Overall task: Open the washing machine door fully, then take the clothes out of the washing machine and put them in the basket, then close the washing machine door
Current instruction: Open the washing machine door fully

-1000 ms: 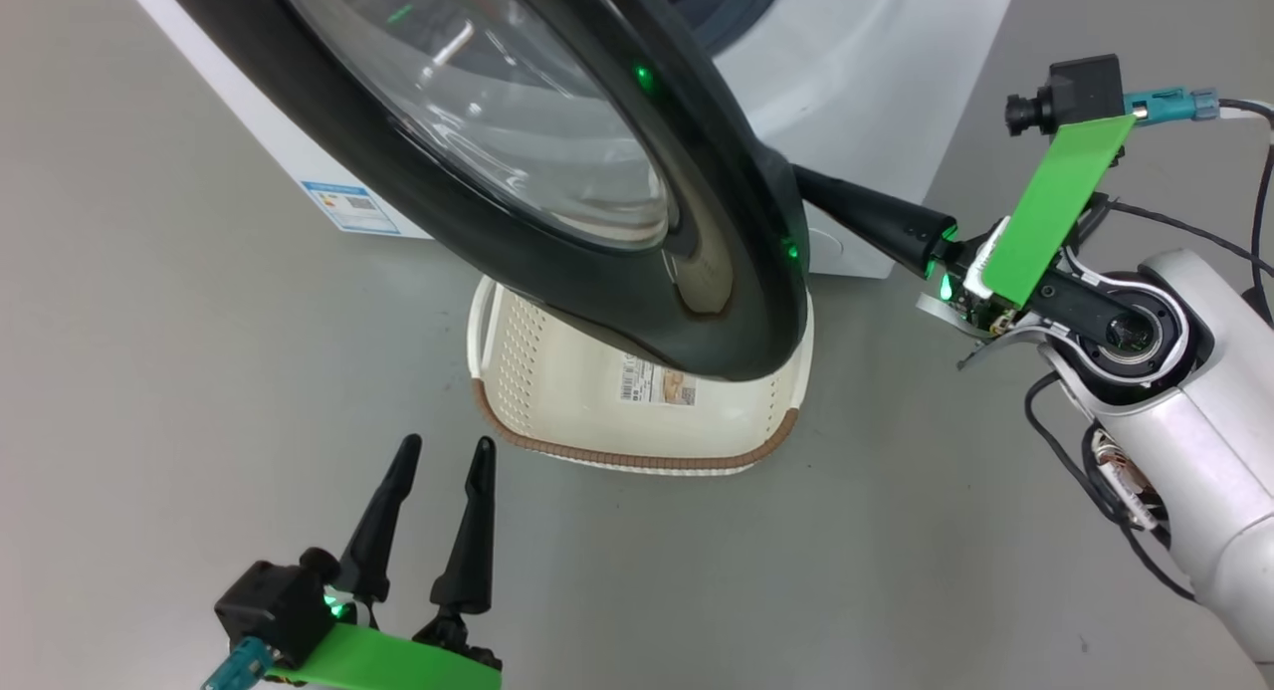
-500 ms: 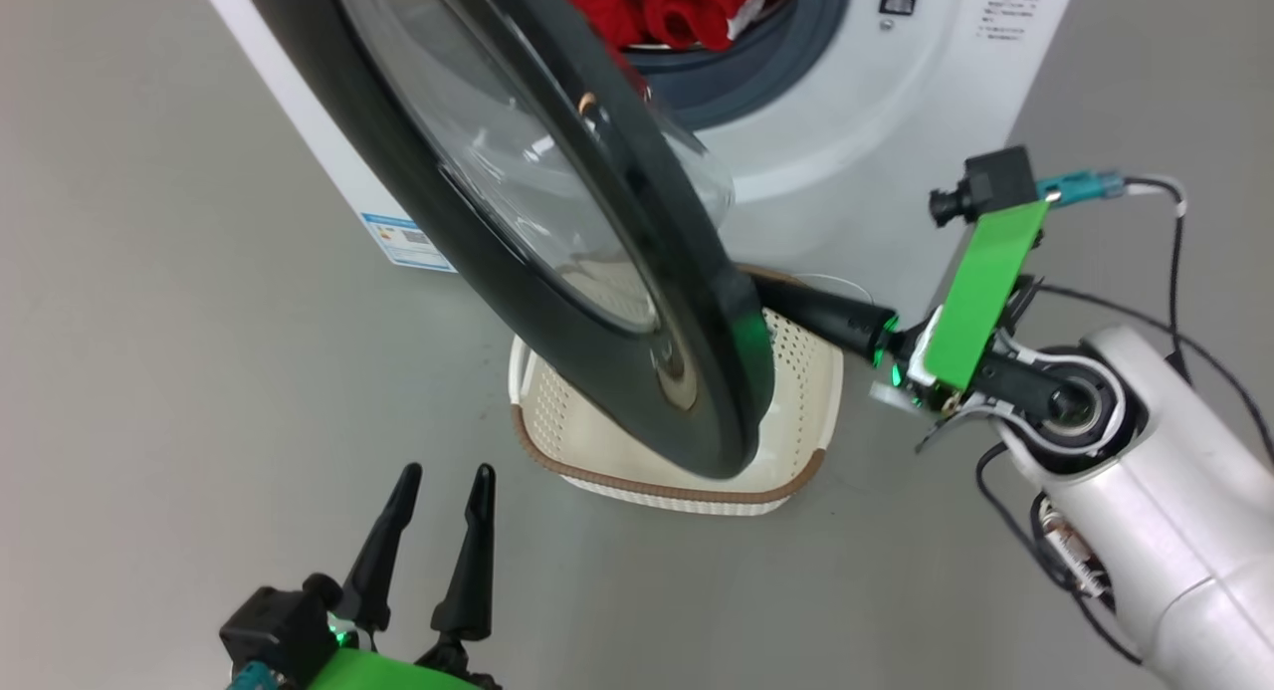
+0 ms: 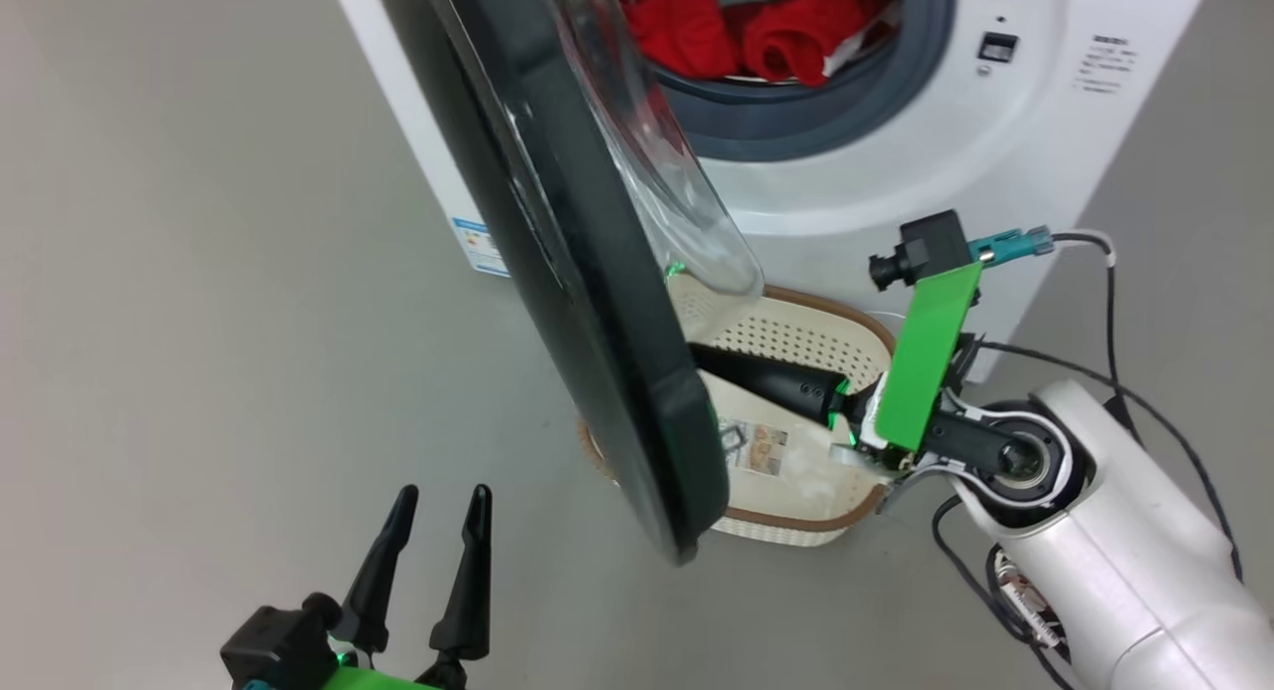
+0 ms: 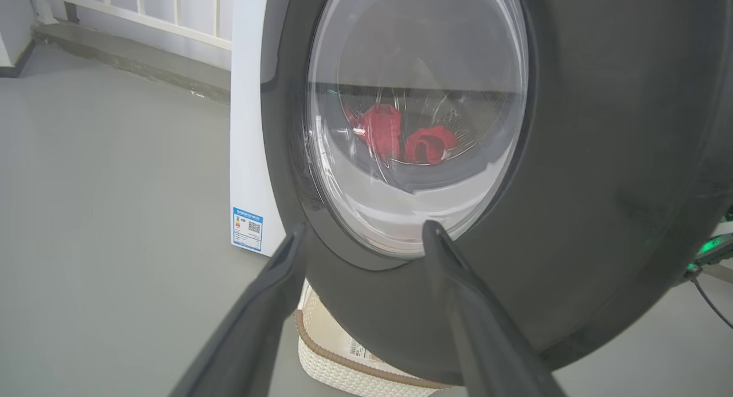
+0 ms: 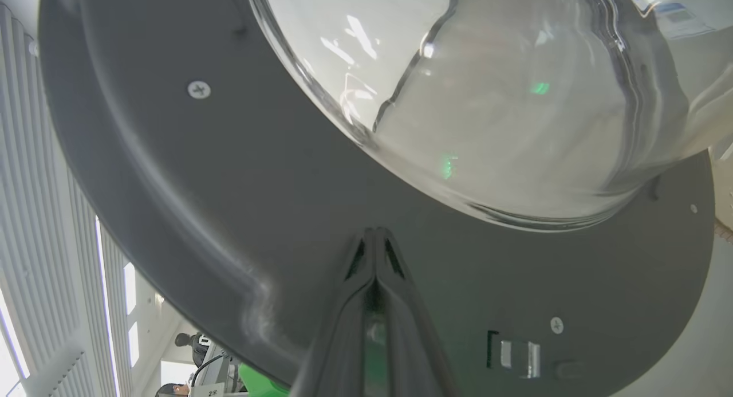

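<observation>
The washing machine door (image 3: 597, 322), black-rimmed with a bulging glass window, stands partly swung out from the white washing machine (image 3: 896, 172) and is seen almost edge-on. Red clothes (image 3: 756, 33) lie in the drum, also showing through the glass as clothes (image 4: 401, 139). The cream basket (image 3: 796, 332) sits on the floor under the door. My right gripper (image 3: 709, 359) is shut, holding nothing. Its tips press the door's dark inner face (image 5: 229, 185), where the right gripper (image 5: 375, 232) sits just below the glass bowl (image 5: 487, 99). My left gripper (image 3: 442, 493) is open in front of the door's outer side (image 4: 572, 213).
Grey floor spreads to the left of the machine. A blue sticker (image 4: 247, 228) marks the machine's side near the floor. The door latch (image 5: 515, 354) shows on the inner rim. A person (image 5: 184, 339) is far off behind the door, by a wall with white railings (image 4: 143, 13).
The head camera has shifted, bringing the drum into view. The door has swung further open and turned edge-on, with my shut right gripper staying against its inner side. My left gripper moved a little, staying open.
</observation>
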